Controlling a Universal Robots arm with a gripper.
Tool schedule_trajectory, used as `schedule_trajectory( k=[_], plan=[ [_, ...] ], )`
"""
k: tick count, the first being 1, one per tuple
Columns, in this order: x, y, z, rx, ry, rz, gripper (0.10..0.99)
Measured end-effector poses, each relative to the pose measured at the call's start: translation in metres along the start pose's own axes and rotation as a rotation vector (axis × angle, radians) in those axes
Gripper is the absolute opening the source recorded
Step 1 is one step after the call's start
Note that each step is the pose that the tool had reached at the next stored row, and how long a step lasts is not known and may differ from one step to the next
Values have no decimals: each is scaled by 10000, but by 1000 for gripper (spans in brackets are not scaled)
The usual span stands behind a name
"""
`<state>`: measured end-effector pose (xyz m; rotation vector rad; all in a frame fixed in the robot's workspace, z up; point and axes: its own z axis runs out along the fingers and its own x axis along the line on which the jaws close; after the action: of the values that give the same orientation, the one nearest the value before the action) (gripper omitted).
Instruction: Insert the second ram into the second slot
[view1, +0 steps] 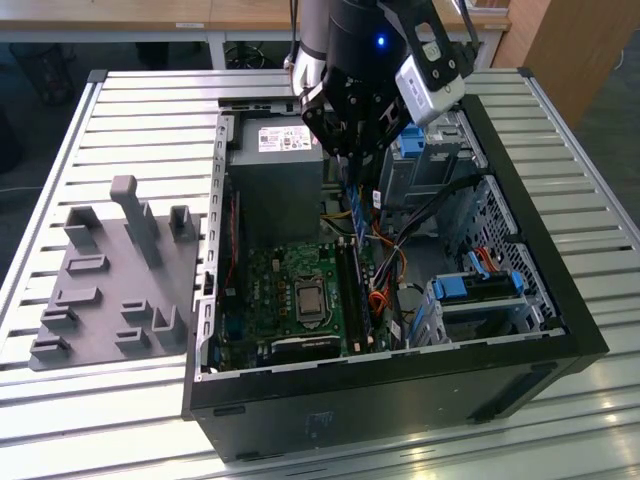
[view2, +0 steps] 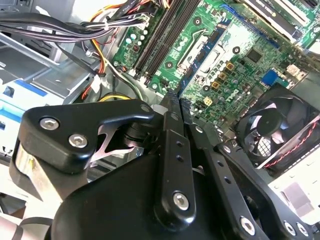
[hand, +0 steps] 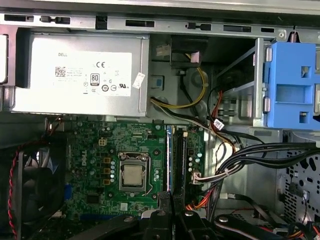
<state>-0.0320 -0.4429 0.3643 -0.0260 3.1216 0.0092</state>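
Observation:
My gripper (view1: 352, 175) hangs over the open computer case (view1: 400, 400), shut on the second ram (view1: 354, 215). The ram is a thin blue stick that points down from the fingertips towards the motherboard (view1: 290, 290). In the first wrist view the ram (hand: 169, 160) shows edge-on as a narrow blue strip running out from the gripper (hand: 171, 197), right beside the long dark memory slots (hand: 181, 160). In the second wrist view the gripper (view2: 176, 100) has its black fingers pressed close together above the green board, with the slots (view2: 160, 35) farther off.
A grey power supply (view1: 275, 180) and a bundle of cables (view1: 400, 270) flank the slots. The processor socket (hand: 134, 177) lies beside them, and a black fan (view2: 272, 130) sits at the board's edge. Light-blue drive latches (view1: 480, 287) are in the bays. A grey fixture plate (view1: 110, 280) lies outside the case.

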Motion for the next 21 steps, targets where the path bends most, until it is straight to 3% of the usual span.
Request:
schedule_trajectory(
  k=[11,21],
  plan=[
    [2,-83,56,0,-1,31,129],
    [3,-93,105,5,0,31,129]
  ],
)
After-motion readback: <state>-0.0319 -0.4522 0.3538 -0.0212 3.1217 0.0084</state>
